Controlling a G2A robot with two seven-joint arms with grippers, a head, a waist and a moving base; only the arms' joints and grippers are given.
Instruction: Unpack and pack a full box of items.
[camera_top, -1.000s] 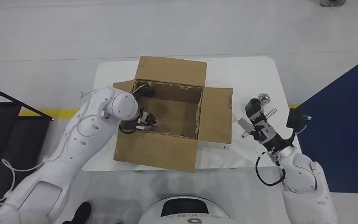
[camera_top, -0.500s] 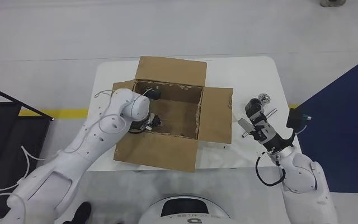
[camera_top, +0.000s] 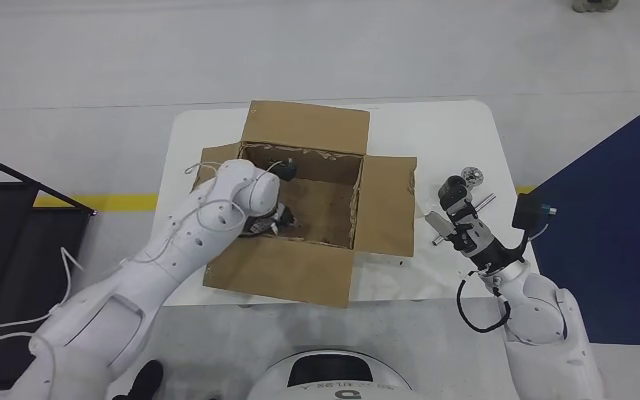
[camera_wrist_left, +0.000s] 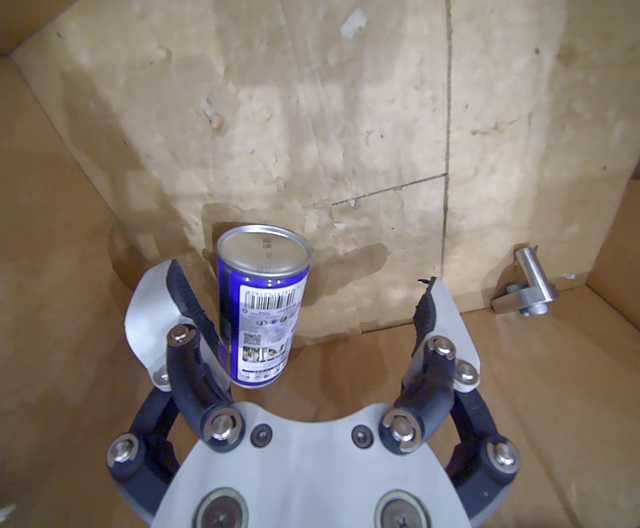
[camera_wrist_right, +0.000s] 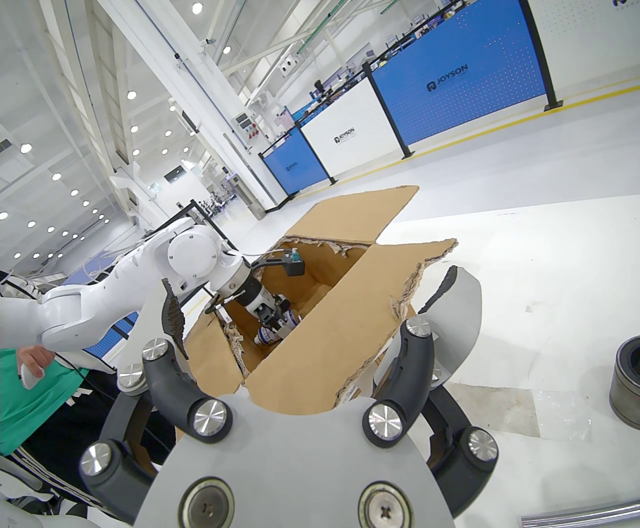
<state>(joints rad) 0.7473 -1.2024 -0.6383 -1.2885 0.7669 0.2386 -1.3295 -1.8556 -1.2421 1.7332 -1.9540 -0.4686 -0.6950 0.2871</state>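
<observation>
The left hand (camera_wrist_left: 301, 287) hangs inside the cardboard box (camera_top: 305, 125), fingers apart. The blue can (camera_wrist_left: 262, 300) lies on its side between them, just beside one finger. A small metal part (camera_wrist_left: 525, 290) lies in a box corner. Right of the box, the right hand (camera_wrist_right: 312, 290) is above the counter (camera_top: 440, 130), fingers spread.

A white table (camera_top: 440, 130) stands on a pale grey floor (camera_top: 300, 50). A yellow line (camera_top: 100, 201) runs along the floor to the table's left, beside a black frame (camera_top: 30, 240). A dark blue floor patch (camera_top: 600, 230) lies to the right. Blue partition panels (camera_wrist_right: 460, 70) and white ones (camera_wrist_right: 350, 135) line the far hall under ceiling lights (camera_wrist_right: 131, 95).
</observation>
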